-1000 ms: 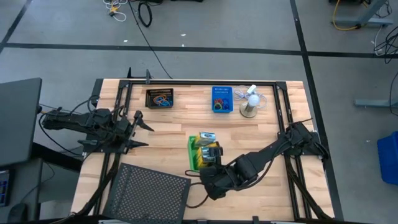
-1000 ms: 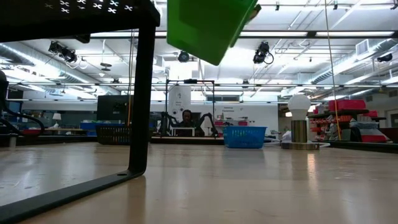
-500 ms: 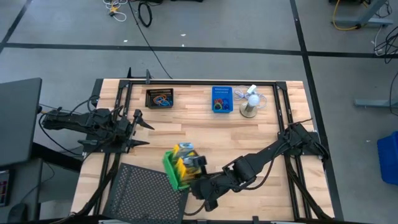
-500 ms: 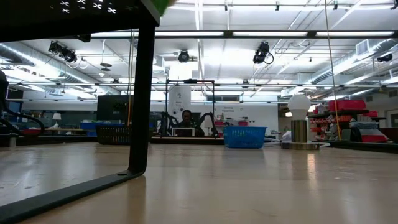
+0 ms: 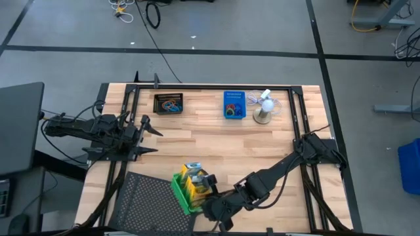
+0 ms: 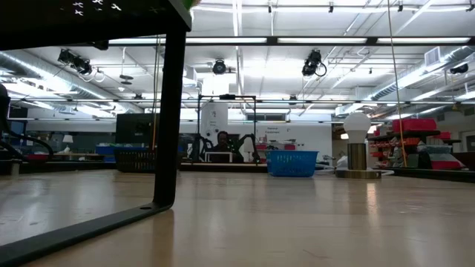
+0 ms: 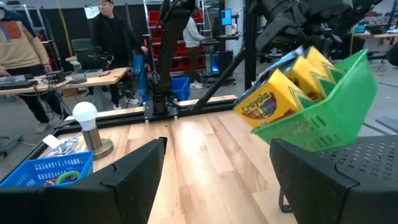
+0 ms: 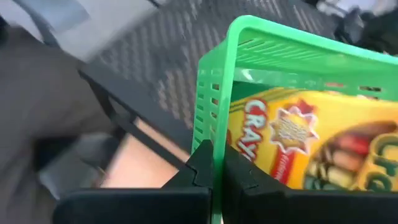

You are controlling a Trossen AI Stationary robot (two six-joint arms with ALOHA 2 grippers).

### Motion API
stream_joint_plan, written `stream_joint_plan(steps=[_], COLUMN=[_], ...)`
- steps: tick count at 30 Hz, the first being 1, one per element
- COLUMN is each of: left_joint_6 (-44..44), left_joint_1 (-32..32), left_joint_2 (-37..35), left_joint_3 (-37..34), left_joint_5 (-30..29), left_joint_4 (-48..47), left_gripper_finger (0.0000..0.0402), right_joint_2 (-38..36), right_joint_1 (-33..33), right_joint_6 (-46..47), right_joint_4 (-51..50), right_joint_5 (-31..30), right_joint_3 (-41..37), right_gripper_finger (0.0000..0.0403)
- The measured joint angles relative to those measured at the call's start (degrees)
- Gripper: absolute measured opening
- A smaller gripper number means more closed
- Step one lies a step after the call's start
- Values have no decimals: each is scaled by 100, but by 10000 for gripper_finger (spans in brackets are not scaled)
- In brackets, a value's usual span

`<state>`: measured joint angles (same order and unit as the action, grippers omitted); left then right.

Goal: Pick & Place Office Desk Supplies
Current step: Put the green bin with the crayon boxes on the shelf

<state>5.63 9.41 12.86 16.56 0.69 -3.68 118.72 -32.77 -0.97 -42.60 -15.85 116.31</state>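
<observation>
A green bin [image 5: 178, 189] with yellow crayon boxes [image 5: 194, 179] in it hangs tilted over the right edge of the black mesh tray [image 5: 152, 204], near the table's front. My right gripper [image 5: 206, 195] is shut on it. In the left wrist view the bin [image 7: 329, 118] tips with its open side toward the table's left, and a crayon box [image 7: 268, 102] leans out of it. My left gripper [image 5: 149, 136] waits open at the table's left, pointing level with nothing between its fingers. My right gripper pinches the green bin's side wall at its rim [image 8: 214, 134]. One finger is outside the wall, the other inside next to the crayon box [image 8: 292, 140]. The fingers slant down from the table's right. The bin is lifted clear and tilted.
At the far edge stand a black bin [image 5: 168, 103] with coloured loops, a blue bin [image 5: 233, 105] and a lamp with a white bulb. In the low view the mesh tray's leg [image 6: 168, 111] stands on the table at the near left.
My right gripper has carried the green bin from the table's middle toward the left and near edges, out over the mesh tray's right edge. Its wrist has turned, and the bin is tipped further. The bin has gone out of the top of the low view.
</observation>
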Motion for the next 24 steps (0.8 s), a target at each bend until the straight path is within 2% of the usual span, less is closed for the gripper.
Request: stream_joint_plan(steps=[13,18,24], left_joint_6=[-2,22,35], left_joint_1=[-1,0,0], left_joint_2=[0,0,0], left_joint_3=[0,0,0], left_joint_5=[-72,-83,-133], left_joint_4=[4,5,4], left_gripper_finger=[303,303,303], right_joint_2=[0,-11,-11], right_joint_1=[143,261,464], right_joint_6=[671,1067,1255], right_joint_4=[-2410,-2894,-2865], right_joint_5=[-1207,-1278,-1123], right_joint_3=[0,-294,-1011], right_gripper_finger=[5,5,5])
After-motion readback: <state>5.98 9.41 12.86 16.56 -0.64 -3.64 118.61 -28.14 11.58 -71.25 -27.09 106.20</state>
